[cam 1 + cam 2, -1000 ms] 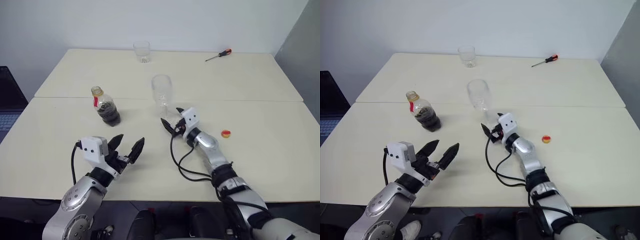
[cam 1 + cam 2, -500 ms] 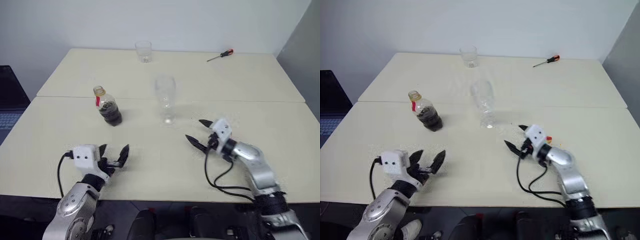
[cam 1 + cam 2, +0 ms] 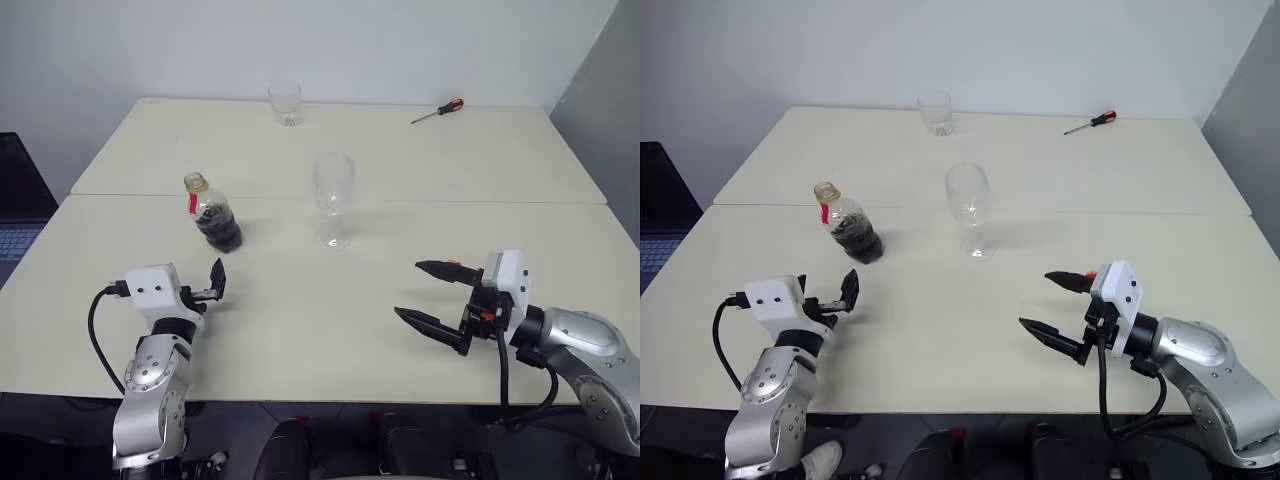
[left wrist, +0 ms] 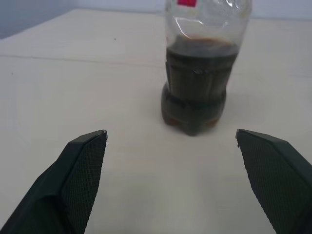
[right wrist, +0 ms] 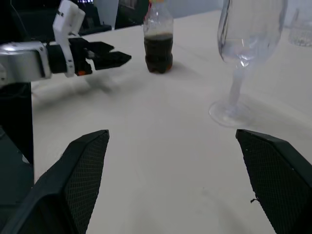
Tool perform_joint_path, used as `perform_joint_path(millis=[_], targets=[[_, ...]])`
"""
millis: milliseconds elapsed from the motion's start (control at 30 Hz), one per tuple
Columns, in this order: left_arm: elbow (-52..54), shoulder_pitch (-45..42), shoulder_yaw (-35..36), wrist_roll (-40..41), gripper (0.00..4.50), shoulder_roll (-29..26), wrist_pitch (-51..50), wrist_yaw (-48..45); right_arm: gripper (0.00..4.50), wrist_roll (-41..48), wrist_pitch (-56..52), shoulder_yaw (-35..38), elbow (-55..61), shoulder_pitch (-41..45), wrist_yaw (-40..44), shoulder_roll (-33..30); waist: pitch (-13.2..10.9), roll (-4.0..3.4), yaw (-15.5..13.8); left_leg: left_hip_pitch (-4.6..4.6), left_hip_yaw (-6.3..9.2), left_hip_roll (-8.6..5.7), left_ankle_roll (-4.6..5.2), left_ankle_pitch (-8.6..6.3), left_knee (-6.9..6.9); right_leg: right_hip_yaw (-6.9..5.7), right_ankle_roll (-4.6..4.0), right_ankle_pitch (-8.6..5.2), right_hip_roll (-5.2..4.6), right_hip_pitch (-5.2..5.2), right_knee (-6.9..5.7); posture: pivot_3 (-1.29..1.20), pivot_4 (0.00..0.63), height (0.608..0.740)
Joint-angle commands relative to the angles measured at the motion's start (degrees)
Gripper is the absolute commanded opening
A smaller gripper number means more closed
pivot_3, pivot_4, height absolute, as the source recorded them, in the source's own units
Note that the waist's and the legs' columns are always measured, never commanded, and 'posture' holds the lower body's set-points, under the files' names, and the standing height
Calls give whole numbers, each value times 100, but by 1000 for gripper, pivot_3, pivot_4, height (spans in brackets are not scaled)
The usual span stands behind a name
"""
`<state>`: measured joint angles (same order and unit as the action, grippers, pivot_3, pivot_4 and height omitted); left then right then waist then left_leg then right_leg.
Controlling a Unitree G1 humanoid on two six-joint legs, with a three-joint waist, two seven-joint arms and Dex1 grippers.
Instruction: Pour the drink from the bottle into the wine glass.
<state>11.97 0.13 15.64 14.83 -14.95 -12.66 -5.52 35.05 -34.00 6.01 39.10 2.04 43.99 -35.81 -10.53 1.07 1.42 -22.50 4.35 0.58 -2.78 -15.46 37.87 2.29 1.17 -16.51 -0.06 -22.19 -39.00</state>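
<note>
The bottle [image 3: 213,213] stands upright toward the table's [image 3: 400,160] left edge, near the seam between the two tabletops; it is uncapped, with a red neck label and dark drink [image 4: 196,70] filling its lower half. The wine glass [image 3: 332,198] stands empty near the table's middle. The left gripper [image 4: 180,170] points at the bottle, jaws wide and holding nothing. The right gripper [image 3: 432,296] hovers near the front edge, likewise spread and empty. In the left wrist view the bottle's neck is cut off.

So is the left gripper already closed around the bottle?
No: the left gripper stands open with the bottle upright on the table ahead of it, clear of both fingers.
</note>
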Motion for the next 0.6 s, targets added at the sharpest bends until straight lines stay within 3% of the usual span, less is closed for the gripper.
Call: perform_joint_path(millis=[33, 600], targets=[[-207, -216, 6, -179, 4500, -96, 341, -83, 4451, 273, -257, 114, 338, 165, -376, 13, 0, 0, 0, -1, 0, 0, 0, 0, 0, 0, 0, 0, 0, 0, 1, 0, 150, 740], [-2048, -1694, -164, -313, 4500, -354, 1110, -880, 4451, 1307, -1150, 242, 600, 626, -1702, 141, 0, 2, -6, -8, 1, 0, 0, 1, 4, -14, 0, 1, 0, -2, -2, 0, 150, 740]])
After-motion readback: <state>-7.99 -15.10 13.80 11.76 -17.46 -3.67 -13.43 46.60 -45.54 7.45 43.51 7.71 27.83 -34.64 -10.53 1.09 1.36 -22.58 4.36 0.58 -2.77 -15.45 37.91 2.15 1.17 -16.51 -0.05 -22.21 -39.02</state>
